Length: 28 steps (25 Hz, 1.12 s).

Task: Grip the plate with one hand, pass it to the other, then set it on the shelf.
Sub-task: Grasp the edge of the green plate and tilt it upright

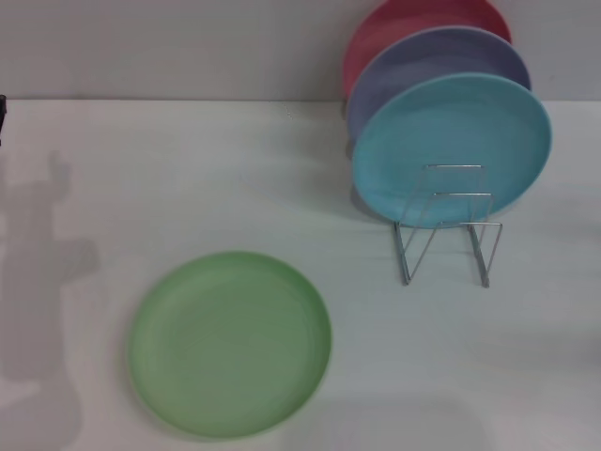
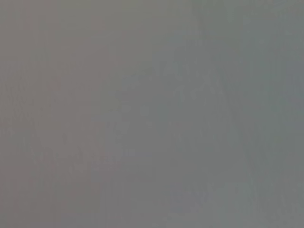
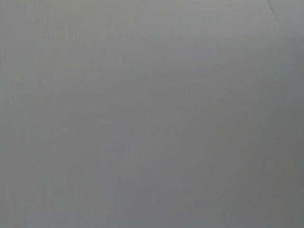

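Note:
The light green plate [image 1: 231, 343] lies flat on the white table [image 1: 188, 169], front left of centre in the head view. The silver wire shelf [image 1: 449, 225] stands to the right, its front slots free. Neither gripper shows in any view. Only a shadow of an arm falls on the table at the far left. Both wrist views show a plain grey surface and nothing else.
A light blue plate [image 1: 453, 147], a lavender plate [image 1: 441, 68] and a red plate [image 1: 413, 28] stand upright in the back of the shelf. A small dark object [image 1: 2, 117] touches the left edge. The wall runs along the back.

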Each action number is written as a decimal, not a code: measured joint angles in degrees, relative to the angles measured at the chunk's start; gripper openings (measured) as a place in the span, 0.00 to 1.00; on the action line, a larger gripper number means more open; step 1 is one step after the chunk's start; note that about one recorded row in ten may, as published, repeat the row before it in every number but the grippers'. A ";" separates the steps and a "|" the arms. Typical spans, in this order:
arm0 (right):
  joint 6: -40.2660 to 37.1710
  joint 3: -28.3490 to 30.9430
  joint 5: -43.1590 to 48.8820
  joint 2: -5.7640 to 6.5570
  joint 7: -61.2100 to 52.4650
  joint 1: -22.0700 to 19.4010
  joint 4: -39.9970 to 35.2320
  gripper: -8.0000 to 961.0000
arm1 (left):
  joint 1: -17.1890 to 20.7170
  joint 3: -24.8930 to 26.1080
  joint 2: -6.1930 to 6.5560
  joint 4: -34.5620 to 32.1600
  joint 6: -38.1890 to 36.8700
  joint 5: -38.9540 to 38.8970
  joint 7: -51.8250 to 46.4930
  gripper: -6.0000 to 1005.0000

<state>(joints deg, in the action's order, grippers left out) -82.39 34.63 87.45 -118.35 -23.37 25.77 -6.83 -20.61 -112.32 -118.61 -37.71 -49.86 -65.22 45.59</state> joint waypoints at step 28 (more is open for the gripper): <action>0.29 0.00 -0.08 1.56 -0.11 3.30 -0.07 0.73 | -2.96 48.25 0.54 -45.51 132.84 27.35 -30.26 0.81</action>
<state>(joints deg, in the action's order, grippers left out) -82.09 34.63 87.37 -116.79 -23.48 29.07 -6.89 -23.57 -64.07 -118.07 -83.23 82.97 -37.87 15.33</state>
